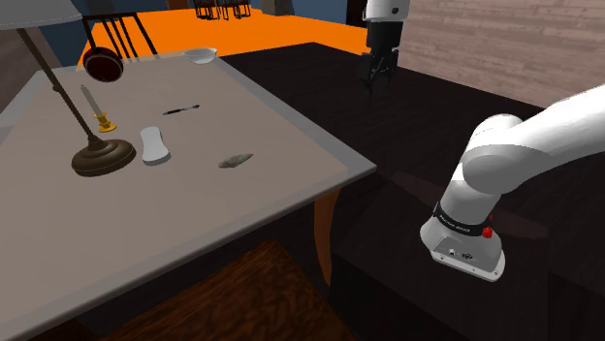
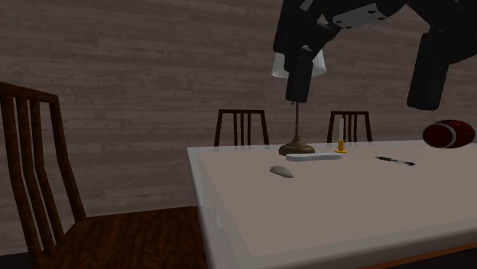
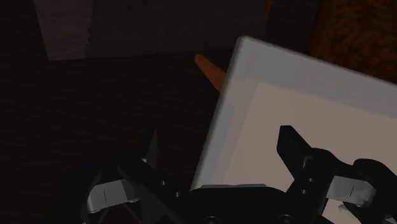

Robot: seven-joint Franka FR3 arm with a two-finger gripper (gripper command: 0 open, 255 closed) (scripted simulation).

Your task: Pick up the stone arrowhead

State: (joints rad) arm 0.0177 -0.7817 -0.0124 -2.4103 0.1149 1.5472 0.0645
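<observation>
Fingers (image 3: 291, 145): black pair, spread wide with nothing between them; they hang high and point down, out past the desk's edge rather than over its middle
Desk (image 1: 262, 111): pale grey top; in the wrist view its corner lies under one finger while the other finger hangs over dark floor
Arrowhead (image 1: 235, 161): small grey stone flake lying flat on the desk; well apart from the fingers, toward the shoulder view's left and much lower
Long axis: in the shoulder view it slants from lower left to upper right; which end is the tip I cannot tell
Neighbours: a white bar (image 1: 154, 145) and a lamp base (image 1: 102, 157) sit further to the shoulder view's left; the arrowhead has bare desk all round it
Coming move, as I judge it: carry the fingers inward over the desk until the flake lies between them, then descend; the pair should straddle its short width, so the wrist may need turning to cross that slant
</observation>
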